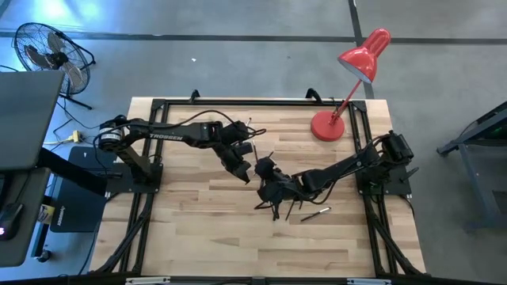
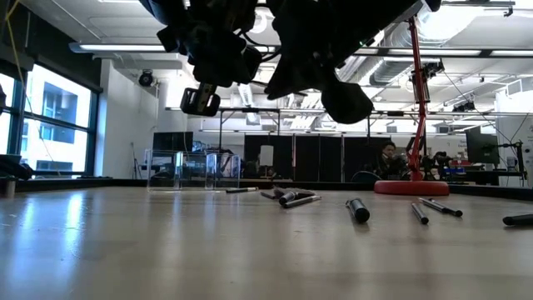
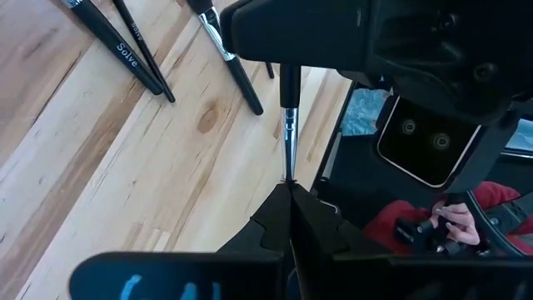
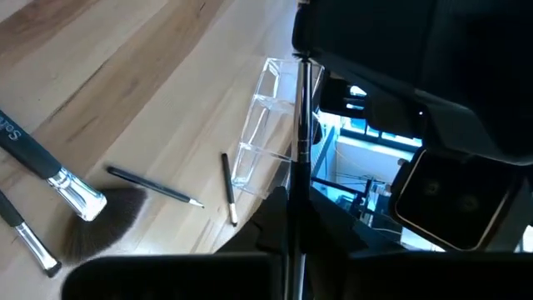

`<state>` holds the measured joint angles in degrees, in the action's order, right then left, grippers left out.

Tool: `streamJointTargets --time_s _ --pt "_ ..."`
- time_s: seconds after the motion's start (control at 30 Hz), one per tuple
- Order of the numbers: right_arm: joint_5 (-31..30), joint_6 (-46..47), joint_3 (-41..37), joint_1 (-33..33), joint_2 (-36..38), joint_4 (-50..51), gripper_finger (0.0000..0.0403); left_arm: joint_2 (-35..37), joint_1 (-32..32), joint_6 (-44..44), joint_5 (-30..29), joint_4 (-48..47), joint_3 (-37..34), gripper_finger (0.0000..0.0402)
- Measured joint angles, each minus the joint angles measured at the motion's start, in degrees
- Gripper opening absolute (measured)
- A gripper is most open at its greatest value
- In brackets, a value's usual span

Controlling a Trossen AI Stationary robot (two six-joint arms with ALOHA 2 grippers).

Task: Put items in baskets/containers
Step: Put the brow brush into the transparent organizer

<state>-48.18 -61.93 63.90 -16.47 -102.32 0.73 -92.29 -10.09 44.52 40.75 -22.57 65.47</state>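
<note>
- High view: the left gripper (image 1: 241, 168) and right gripper (image 1: 268, 176) meet over the middle of the table (image 1: 198, 229). Loose brushes (image 1: 315, 211) lie just beside and under the right arm. I cannot make out the holder here. The lamp (image 1: 329, 127) stands at the far right corner.
- Low view: both grippers hang above the wood. The holder (image 2: 196, 171) stands on the table under the left one, and the loose brushes are spread from it toward the lamp. Windows, ceiling lights and seated people fill the room behind.
- Left wrist view: the left pincer is pressed together on one end of a brush (image 3: 288, 133). Its shaft runs straight away into the right gripper.
- Right wrist view: the right pincer looks pinched on the same brush, which lies in line with both grippers. The holder sits near, below the shaft and to one side of it, so either arm could reach it. A fan brush (image 4: 100, 212) lies farther off.
</note>
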Motion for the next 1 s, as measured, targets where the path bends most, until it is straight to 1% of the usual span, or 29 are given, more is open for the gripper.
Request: streamJointTargets --time_s 0.07,0.2,0.4,0.5,0.6,0.73,0.83,0.93,1.0 --pt "0.26 0.24 0.0 0.01 0.0 -0.01 0.002 0.0 0.02 -0.59 -0.55 0.0 0.0 0.0" --pt "0.17 0.22 -0.06 0.44 0.0 0.34 0.0015 0.0 0.04 -0.73 -3.62 0.0 0.0 0.0" --pt "0.19 2.41 -0.11 0.5 -0.02 0.65 0.0019 0.04 0.07 -1.03 -5.44 0.02 0.0 0.0002" --pt "0.22 4.66 -0.11 0.55 -0.02 1.22 0.0023 0.04 0.07 -2.33 -6.69 0.17 0.0 0.0015" --pt "0.51 6.73 -0.09 0.49 -0.02 1.42 0.0016 0.04 0.02 -3.08 -7.44 0.68 0.0 0.004" --pt "-1.66 11.07 -0.09 0.45 -0.04 1.76 0.0015 0.04 -0.04 -7.34 -9.68 2.72 0.0 0.0076" --pt "-3.21 16.24 -0.07 0.25 -0.04 2.15 0.002 0.04 -1.1 -9.97 -10.52 3.88 0.35 0.0091" --pt "-4.81 23.5 -0.02 -0.39 -0.03 2.99 0.002 1.17 -2.81 -13.37 -11.64 0.73 2.15 0.0094" --pt "-5.81 28.32 0.0 -1.41 -0.02 3.99 0.0014 2.55 -3.6 -17.51 -14.19 -2.69 3.66 0.0094"
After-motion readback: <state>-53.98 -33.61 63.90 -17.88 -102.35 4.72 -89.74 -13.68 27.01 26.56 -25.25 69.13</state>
